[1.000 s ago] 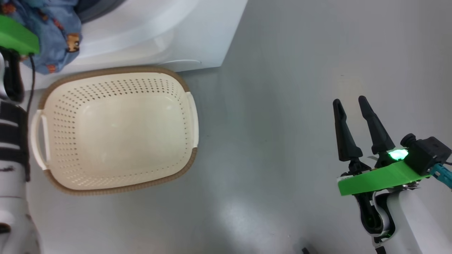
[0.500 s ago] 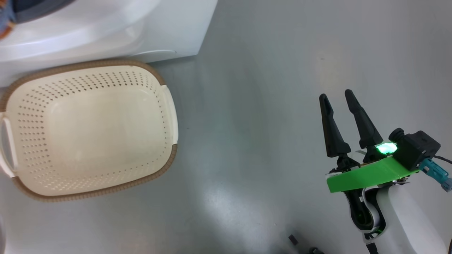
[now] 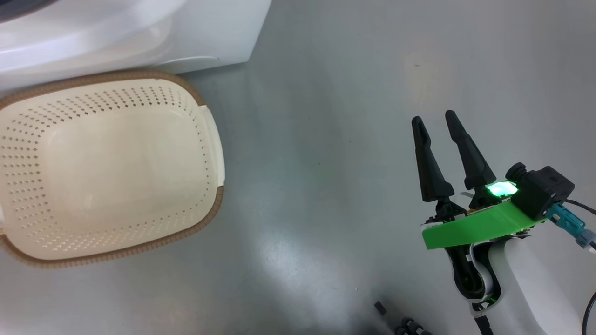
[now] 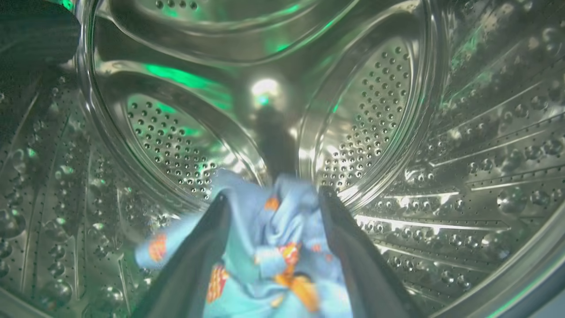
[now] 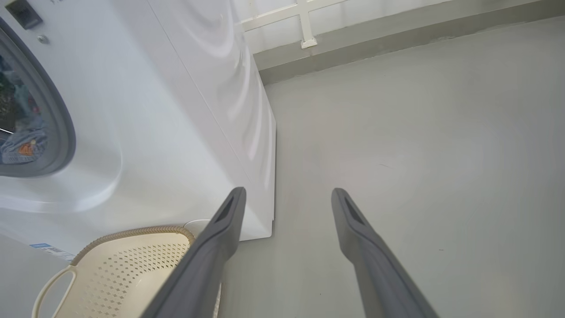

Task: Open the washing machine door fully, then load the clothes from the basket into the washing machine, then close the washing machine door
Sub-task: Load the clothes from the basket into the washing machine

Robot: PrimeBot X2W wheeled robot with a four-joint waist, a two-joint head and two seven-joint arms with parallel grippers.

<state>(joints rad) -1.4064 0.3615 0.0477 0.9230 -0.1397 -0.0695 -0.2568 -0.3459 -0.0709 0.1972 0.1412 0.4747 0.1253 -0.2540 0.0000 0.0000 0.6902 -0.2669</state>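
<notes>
My left fingers (image 4: 198, 260) stand spread inside the drum (image 4: 379, 110) of the washing machine (image 3: 209, 32). The clothes (image 4: 273, 251) lie bunched loose between them. Judged soft, light, limp; pinch a thick fold. No clear long axis; one corner trails left. The basket (image 3: 219, 204) has its long axis left-right. My right fingers (image 3: 429, 165) are spread, grasping nothing.

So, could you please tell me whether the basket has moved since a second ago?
No. The basket sits further left in the head view, but the washing machine shifted with it: the camera turned.
</notes>
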